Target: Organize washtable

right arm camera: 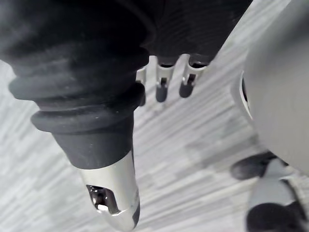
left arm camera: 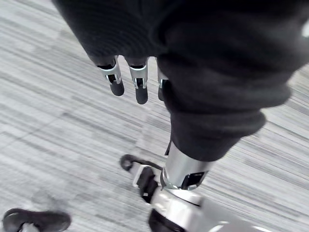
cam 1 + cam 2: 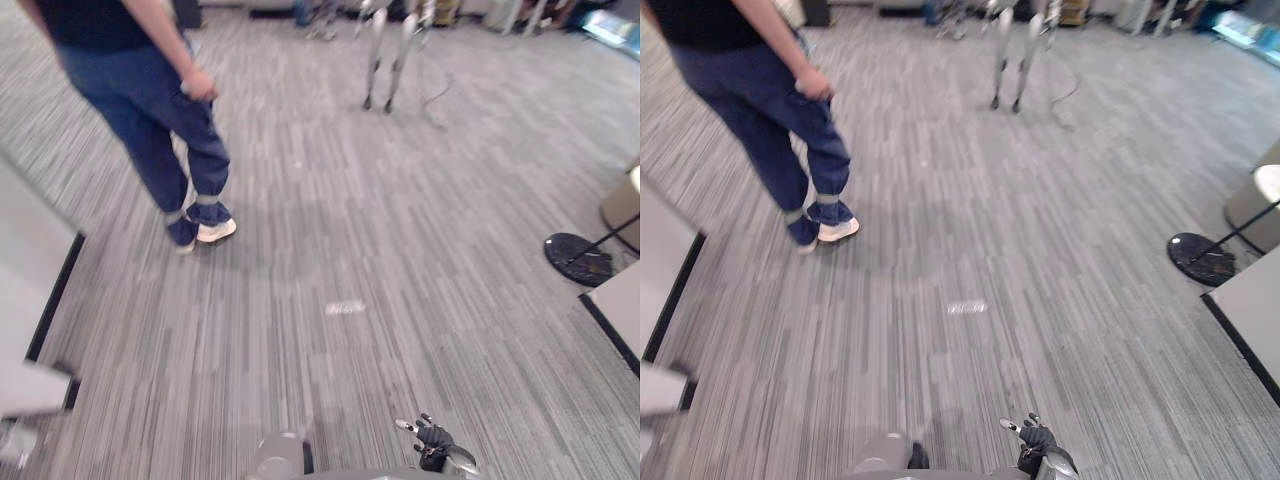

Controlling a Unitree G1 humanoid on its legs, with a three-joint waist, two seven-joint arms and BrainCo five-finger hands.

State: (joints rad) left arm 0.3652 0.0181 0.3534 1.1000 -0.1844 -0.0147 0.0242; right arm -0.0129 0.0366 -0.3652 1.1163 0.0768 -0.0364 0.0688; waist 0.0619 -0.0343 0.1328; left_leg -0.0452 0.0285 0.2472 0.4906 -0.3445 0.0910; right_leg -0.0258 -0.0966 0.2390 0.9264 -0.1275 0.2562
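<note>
The robot looked down on grey striped carpet point(image 3: 380, 250), and no washtable or its items lay in sight, so how far the tidying stood could not be judged. Both hands hung low over the carpet holding nothing, probably because nothing was within reach: the left hand point(image 2: 128, 79) and the right hand point(image 1: 169, 82) each with straight, relaxed fingers. A person in dark blue trousers point(image 3: 160, 120) stood far left, and a black round stand base point(image 3: 578, 258) sat at the right.

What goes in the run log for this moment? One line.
left hand: open, empty | right hand: open, empty | person ahead-left on carpet
</note>
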